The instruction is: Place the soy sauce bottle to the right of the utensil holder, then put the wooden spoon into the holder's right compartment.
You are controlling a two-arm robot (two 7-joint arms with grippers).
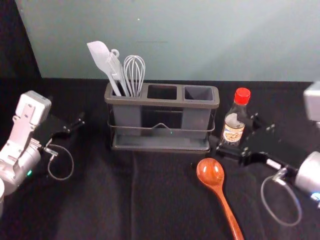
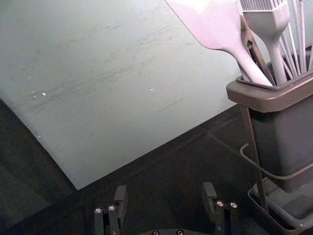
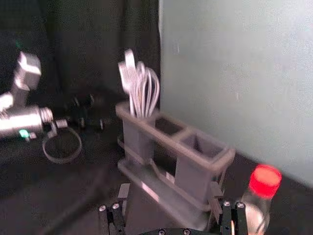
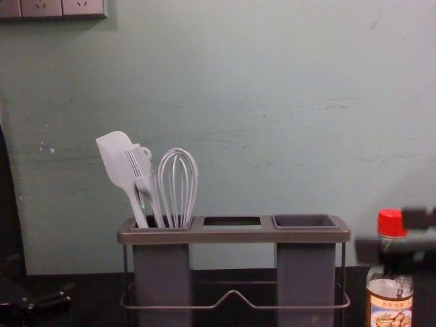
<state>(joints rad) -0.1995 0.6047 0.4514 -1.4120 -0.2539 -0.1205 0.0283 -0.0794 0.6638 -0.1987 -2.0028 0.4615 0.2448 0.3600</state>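
Black cloth covers the tabletop [image 1: 100, 210] beneath a pale green wall [image 1: 165, 55]. In the head view, a wooden spoon [image 1: 210, 171] lies in front of the utensil holder [image 1: 160, 147], bowl toward the rack, handle running back toward the robot and slanting to its right. The right end effector [image 1: 236, 134] is far nearer the spoon than the left end effector [image 1: 69, 131], which idles across the rack at left. From the right one's fingertips, the spoon lies back toward the robot, its bowl slightly left; closing across the handle's slant appears the likely next call.

The left wrist view shows that arm's fingers spread, nothing held, beside the rack's left end.

In the right wrist view, fingers [image 3: 215, 191] stand apart with nothing gripped, the soy sauce bottle [image 3: 264, 188] outside them.

In the chest view, the bottle stands upright just right of the holder, seemingly placed, partly behind the right end effector; backing clear before turning to the spoon would guard against tipping it.
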